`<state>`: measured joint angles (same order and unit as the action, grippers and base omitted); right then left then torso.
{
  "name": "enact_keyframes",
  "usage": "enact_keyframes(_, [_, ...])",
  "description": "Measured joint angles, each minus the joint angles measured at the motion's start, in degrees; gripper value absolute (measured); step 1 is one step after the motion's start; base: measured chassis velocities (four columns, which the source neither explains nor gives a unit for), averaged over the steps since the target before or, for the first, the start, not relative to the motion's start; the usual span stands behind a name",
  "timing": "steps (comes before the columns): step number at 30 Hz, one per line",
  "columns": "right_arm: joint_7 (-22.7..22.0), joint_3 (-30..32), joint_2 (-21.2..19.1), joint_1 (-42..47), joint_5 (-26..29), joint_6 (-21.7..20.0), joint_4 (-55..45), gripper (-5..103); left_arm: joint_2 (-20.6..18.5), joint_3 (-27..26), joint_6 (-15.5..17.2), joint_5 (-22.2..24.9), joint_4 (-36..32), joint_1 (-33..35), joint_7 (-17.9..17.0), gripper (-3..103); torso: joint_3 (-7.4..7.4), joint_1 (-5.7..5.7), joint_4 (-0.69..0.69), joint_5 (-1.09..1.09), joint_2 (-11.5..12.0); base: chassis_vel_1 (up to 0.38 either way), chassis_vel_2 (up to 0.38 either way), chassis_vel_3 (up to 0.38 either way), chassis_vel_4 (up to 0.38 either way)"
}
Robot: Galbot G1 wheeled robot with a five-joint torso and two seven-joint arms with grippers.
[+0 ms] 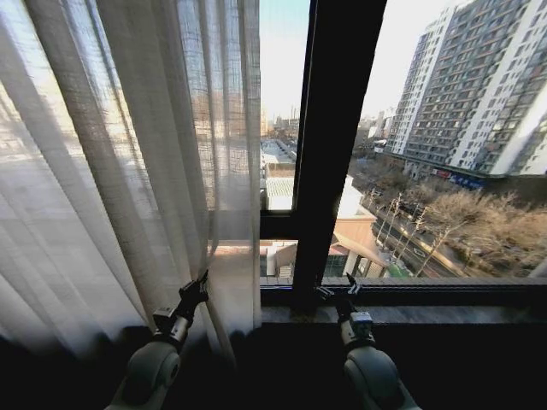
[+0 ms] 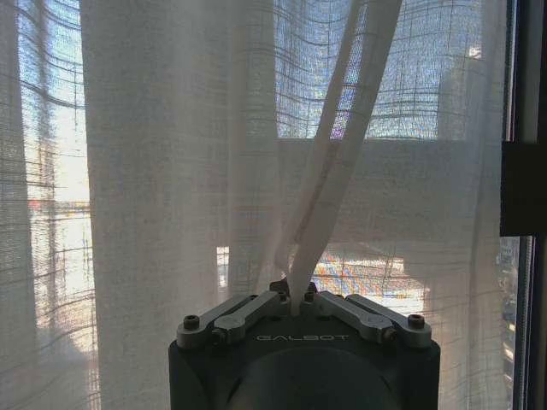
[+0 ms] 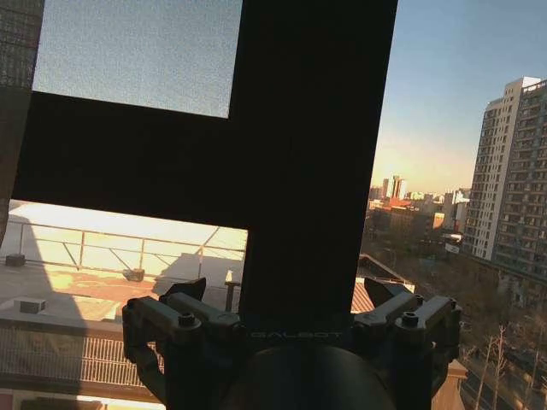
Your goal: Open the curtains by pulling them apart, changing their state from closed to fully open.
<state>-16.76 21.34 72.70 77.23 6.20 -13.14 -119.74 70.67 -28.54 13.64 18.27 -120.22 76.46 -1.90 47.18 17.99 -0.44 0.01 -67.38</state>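
Your left claw is pinched closed on a fold of the curtain, low down near its hem. In the left wrist view you see the left claw with its fingers drawn together and a narrow pleat of the sheer white curtain rising tight and slanted from between them, while the rest of the cloth hangs in loose folds behind and to both sides of it.

The curtain hangs bunched on the left half of the window, its free edge just to the right of your left claw, beside the dark window frame.

Your right claw sits well apart from the cloth, over the window sill at the foot of the frame. Its fingers stand spread wide with nothing between them, and in the right wrist view the right claw faces the dark frame directly ahead.
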Motion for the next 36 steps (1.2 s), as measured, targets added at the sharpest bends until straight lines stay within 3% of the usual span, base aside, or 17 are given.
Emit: enact_keyframes(36, [0.21, -0.94, -1.08, -0.11, -0.21, 0.56, -0.39, 100, 3.29, -3.24, -0.5, -2.12, -6.6, 6.59, 0.82, 0, 0.0, 0.0, 0.0, 0.01, -0.01, 0.328, 0.327, -0.332, -0.318])
